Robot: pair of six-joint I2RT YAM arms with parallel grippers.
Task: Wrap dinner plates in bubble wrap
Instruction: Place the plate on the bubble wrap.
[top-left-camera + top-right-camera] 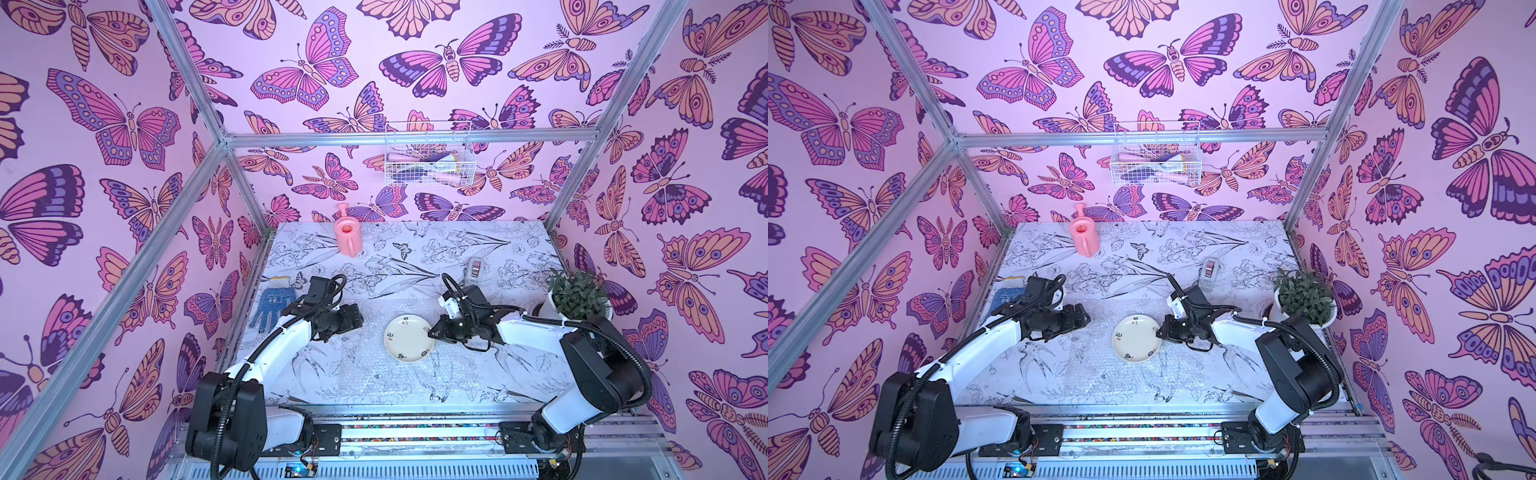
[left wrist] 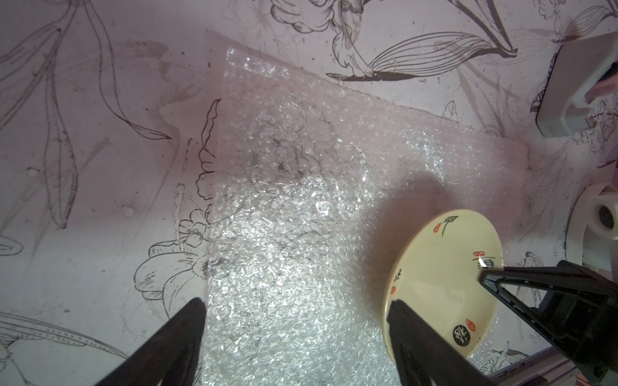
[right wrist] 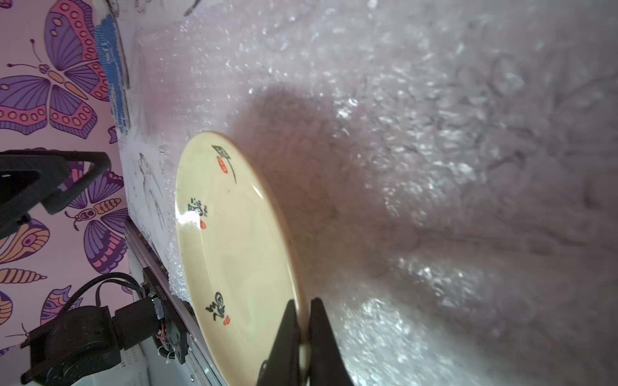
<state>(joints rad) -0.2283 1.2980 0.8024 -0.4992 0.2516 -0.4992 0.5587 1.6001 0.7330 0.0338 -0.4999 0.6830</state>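
The table (image 1: pixel 457 249) is the widest thing here, its white top printed with black line drawings of flowers and birds. The bubble wrap (image 1: pixel 365 365) (image 2: pixel 284 267) lies spread flat across its near middle, between the two arms, clear and shiny. A white wire basket (image 1: pixel 430 166) hangs on the back wall, above the table. A potted plant (image 1: pixel 577 295) stands at the table's right edge, just beside the right arm. A blue glove (image 1: pixel 272 307) lies flat at the left edge, partly hidden by the left arm. The plate (image 1: pixel 408 337) (image 1: pixel 1136 337) (image 3: pixel 234 250), cream with dark marks and small red stamps around its rim, is over the right part of the bubble wrap, tilted up and casting a shadow on the sheet; whether its low edge touches the sheet cannot be told. A pink watering can (image 1: pixel 348 237) stands near the back left of the table. A clear tape dispenser (image 1: pixel 475 270) sits behind the right arm, off the sheet. The right gripper (image 1: pixel 432 332) (image 3: pixel 302 304) is clamped on the plate's right rim, one finger on each face. The left gripper (image 1: pixel 359 320) (image 2: pixel 296 304) is spread wide above the sheet's left edge, with nothing between its fingers, well apart from the plate.
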